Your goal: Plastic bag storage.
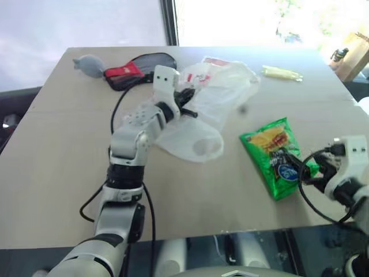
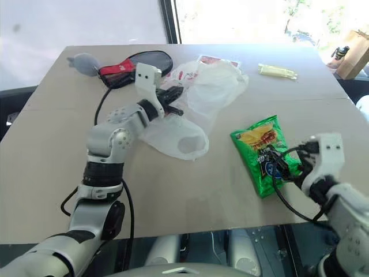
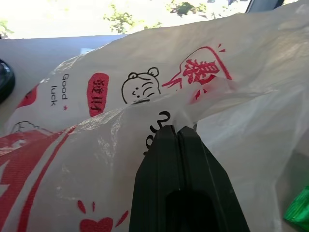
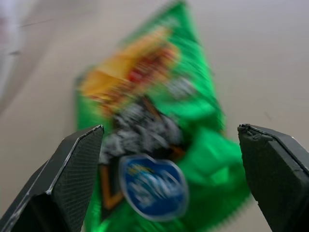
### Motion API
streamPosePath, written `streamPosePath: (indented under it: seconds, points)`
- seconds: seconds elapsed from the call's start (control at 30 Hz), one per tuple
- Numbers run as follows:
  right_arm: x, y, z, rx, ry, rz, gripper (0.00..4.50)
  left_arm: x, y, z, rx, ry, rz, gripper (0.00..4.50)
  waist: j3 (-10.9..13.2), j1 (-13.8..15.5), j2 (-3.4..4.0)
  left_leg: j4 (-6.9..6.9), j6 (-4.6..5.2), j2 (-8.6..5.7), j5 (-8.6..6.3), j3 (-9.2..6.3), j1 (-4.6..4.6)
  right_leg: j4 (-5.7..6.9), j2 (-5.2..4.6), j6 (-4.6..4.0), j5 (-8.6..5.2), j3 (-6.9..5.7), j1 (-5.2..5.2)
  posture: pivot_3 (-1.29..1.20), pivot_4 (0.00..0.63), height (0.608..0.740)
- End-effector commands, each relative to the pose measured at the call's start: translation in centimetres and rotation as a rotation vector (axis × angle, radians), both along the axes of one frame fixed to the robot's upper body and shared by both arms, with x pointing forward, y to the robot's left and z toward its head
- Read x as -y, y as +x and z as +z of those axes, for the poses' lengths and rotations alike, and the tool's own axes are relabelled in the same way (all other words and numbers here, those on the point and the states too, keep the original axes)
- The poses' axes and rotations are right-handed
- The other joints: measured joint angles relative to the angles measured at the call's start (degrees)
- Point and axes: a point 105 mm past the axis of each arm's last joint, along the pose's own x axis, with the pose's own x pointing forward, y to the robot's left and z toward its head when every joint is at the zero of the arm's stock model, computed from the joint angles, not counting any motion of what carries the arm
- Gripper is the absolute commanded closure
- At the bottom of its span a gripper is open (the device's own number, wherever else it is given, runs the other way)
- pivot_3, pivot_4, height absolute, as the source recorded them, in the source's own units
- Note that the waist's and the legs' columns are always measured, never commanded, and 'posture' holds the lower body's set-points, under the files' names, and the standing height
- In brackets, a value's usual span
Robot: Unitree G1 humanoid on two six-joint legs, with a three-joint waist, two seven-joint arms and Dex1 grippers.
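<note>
The plastic bag (image 1: pixel 222 92), thin translucent white with red print, lies crumpled on the table (image 1: pixel 57 173) toward the far middle. My left gripper (image 1: pixel 187 104) reaches in from its left side. In the left wrist view its fingers (image 3: pixel 159 174) are pressed together, and a fold of the plastic bag (image 3: pixel 87 159) is gathered at the tips. My right gripper (image 2: pixel 282 167) hangs near the table's front right edge. It stands open with nothing between its fingers (image 4: pixel 72 169) and points at the green chip packet (image 4: pixel 159 145).
The green chip packet (image 1: pixel 275 156) lies right of the bag. At the far left are a grey object (image 1: pixel 89 64), a red item (image 1: pixel 122 72) and a black oval thing (image 1: pixel 153 59). A pale yellow packet (image 1: pixel 281 73) lies far right. Black cables trail along both arms.
</note>
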Motion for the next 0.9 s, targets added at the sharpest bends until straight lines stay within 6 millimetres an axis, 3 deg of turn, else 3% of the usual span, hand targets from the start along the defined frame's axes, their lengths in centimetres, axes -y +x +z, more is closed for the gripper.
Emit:
streamPosePath:
  seconds: [0.03,0.23,0.53,0.63,0.73,0.9]
  points:
    - [1.4,-0.8,-0.3,-0.017,-0.014,-0.152,0.03,0.6,0.0,2.0,0.078,0.001,-0.029,4.50,-0.01,-0.47,0.01,0.02,0.00,0.01,0.01,-0.01,0.00,0.01,0.01,0.00,0.00,0.00,0.00,0.00,0.150,0.740]
    - [1.1,-1.0,-1.5,-0.040,0.090,-0.226,0.03,0.4,-0.1,2.0,0.078,0.023,-0.033,4.50,-0.01,-0.87,0.01,0.07,0.00,0.02,0.01,-0.06,0.00,-0.02,0.03,0.00,0.00,-0.03,0.06,0.00,0.150,0.740]
    - [-2.3,1.8,-2.7,-0.054,0.292,-0.087,0.03,-0.4,-0.6,2.4,0.084,0.038,-0.012,4.50,-0.01,-0.97,0.06,0.07,0.00,0.04,0.01,-0.08,-0.01,-0.05,0.06,0.00,0.00,-0.04,0.08,0.00,0.150,0.740]
    - [-2.6,2.3,-4.1,-0.101,0.282,-0.063,0.81,-0.7,-0.9,2.5,0.086,0.042,-0.004,4.50,-0.02,-1.00,0.06,0.06,0.00,0.04,0.01,-0.08,-0.01,-0.05,0.06,-0.01,0.00,-0.04,0.08,0.00,0.150,0.740]
    - [-2.9,2.6,-5.1,-0.118,0.256,-0.036,2.28,-1.1,-1.1,2.7,0.090,0.047,0.006,4.50,-0.05,-1.04,0.01,0.05,0.00,0.04,0.01,-0.08,0.00,-0.06,0.06,0.00,0.00,-0.04,0.08,0.00,0.150,0.740]
    - [-2.9,2.9,-3.3,0.000,0.269,0.009,4.48,-1.6,-1.1,3.1,0.092,0.033,0.022,4.50,-0.06,-1.18,0.00,0.06,0.00,0.06,0.01,-0.07,0.07,-0.02,0.07,0.00,0.00,-0.03,0.12,0.00,0.150,0.740]
